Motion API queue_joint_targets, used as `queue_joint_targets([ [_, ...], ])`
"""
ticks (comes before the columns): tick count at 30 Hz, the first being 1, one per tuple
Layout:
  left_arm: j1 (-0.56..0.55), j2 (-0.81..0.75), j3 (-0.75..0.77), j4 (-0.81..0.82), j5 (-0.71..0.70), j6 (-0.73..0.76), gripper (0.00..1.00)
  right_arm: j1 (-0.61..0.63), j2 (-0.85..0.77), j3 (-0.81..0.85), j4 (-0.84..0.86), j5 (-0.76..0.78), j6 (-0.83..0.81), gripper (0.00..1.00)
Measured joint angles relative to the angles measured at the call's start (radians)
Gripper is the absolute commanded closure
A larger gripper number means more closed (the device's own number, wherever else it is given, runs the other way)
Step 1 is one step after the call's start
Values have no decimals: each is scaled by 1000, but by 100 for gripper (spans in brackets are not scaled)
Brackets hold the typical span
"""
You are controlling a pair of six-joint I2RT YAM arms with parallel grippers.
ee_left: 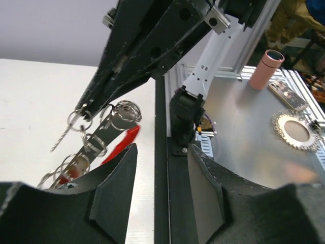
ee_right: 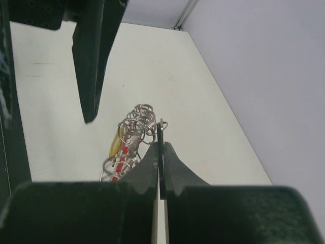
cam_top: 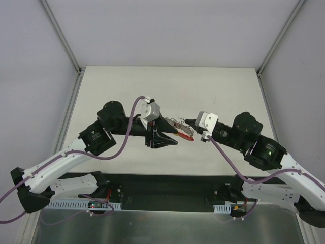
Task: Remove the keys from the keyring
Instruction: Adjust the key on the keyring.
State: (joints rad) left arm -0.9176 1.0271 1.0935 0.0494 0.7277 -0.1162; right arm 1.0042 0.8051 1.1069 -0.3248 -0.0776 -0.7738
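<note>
The keyring (cam_top: 179, 123) is a tangle of small metal rings held above the table between the two grippers. A red plastic piece (cam_top: 186, 136) hangs from it. My right gripper (cam_top: 189, 122) is shut on a thin flat piece of the bunch, seen edge-on in the right wrist view (ee_right: 161, 133), with the rings (ee_right: 136, 122) just left of the fingertips. The red piece (ee_right: 119, 165) and a yellow piece (ee_right: 116, 144) hang below. My left gripper (cam_top: 171, 133) is partly open and empty beside the bunch. In the left wrist view, the rings (ee_left: 104, 132) and one thin key (ee_left: 61, 137) dangle.
The left wrist view shows a metal bench past the table's near edge with a pink tumbler (ee_left: 267, 68), a phone (ee_left: 287, 94) and a toothed round part (ee_left: 297, 129). The right arm's base (ee_left: 185, 117) stands there. Enclosure walls and rails (cam_top: 68, 114) bound the table.
</note>
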Motion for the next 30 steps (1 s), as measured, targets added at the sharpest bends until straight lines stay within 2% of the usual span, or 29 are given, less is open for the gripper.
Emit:
queue_joint_targets([
  [9, 1, -179, -32, -9, -200, 31, 60, 0, -60, -25, 65, -55, -2, 99],
  [22, 1, -80, 2, -49, -328, 53, 63, 0, -71, -31, 108, -119, -2, 99],
  [30, 10, -95, 12, -49, -412, 55, 63, 0, -73, -42, 106, -132, -14, 99],
])
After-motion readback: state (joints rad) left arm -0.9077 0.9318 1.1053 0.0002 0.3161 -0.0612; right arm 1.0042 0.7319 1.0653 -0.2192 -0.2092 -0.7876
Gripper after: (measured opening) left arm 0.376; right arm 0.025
